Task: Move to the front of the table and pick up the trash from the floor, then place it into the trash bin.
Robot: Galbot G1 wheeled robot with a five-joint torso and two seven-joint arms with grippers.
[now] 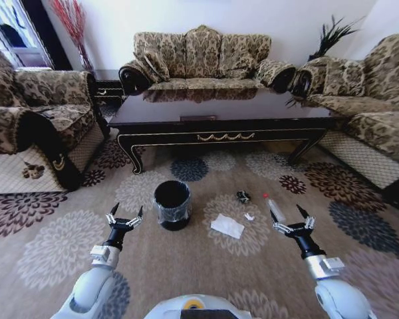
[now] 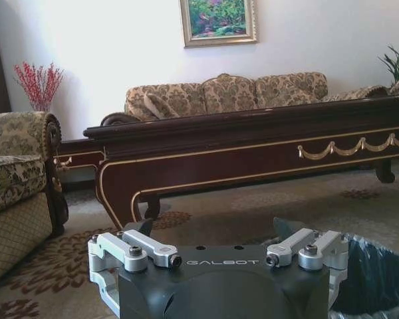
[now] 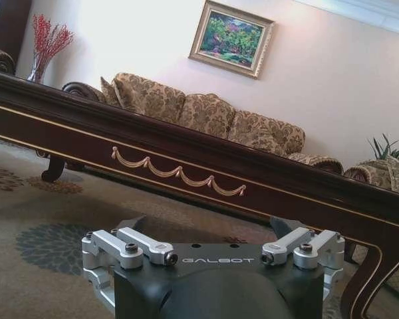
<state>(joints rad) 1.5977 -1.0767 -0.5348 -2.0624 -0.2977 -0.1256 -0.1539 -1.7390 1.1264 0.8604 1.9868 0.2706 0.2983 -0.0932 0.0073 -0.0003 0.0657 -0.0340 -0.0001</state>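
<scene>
- While facing the table [image 1: 219, 109] from across the carpet [image 1: 46, 246], both arms reach forward and low, one on each side.
- Left gripper [image 1: 124, 214]: fingers spread apart, holding nothing, hovering over the carpet just left of the bin [image 1: 172, 204].
- Right gripper [image 1: 291, 218]: fingers likewise apart and empty, hovering to the right of the litter.
- Bin: black, upright, liner wrapped round its body, standing on the carpet between table and robot, nearer the left gripper; rim and liner also seen at the edge of the left wrist view [image 2: 379, 279], close beside that gripper [image 2: 209, 229].
- Tissue [image 1: 227, 226]: flat, white, crumpled, lying between the two grippers, just right of the bin and well left of the right gripper.
- Scrap [image 1: 249, 216]: tiny and white, just beyond the tissue, toward the right gripper.
- Wrapper [image 1: 243, 197]: dark, crumpled, farther toward the table than the scrap, apart from both grippers.
- Tube [image 1: 275, 209]: slim and clear, red cap at the far end, seen just beside the right gripper's left fingertip, which is well above it, not touching.
- Table: long, dark and glossy, gold scroll on the front apron [image 3: 179, 173], beyond all the litter; seen ahead in the left wrist view too [image 2: 253, 143].
- Right wrist view: gripper [image 3: 206, 226] with fingertips wide apart, carpet [image 3: 46, 199] below, table apron ahead.
- Sofa [image 1: 203, 56] behind the table, armchairs [image 1: 26, 113] at either side.
</scene>
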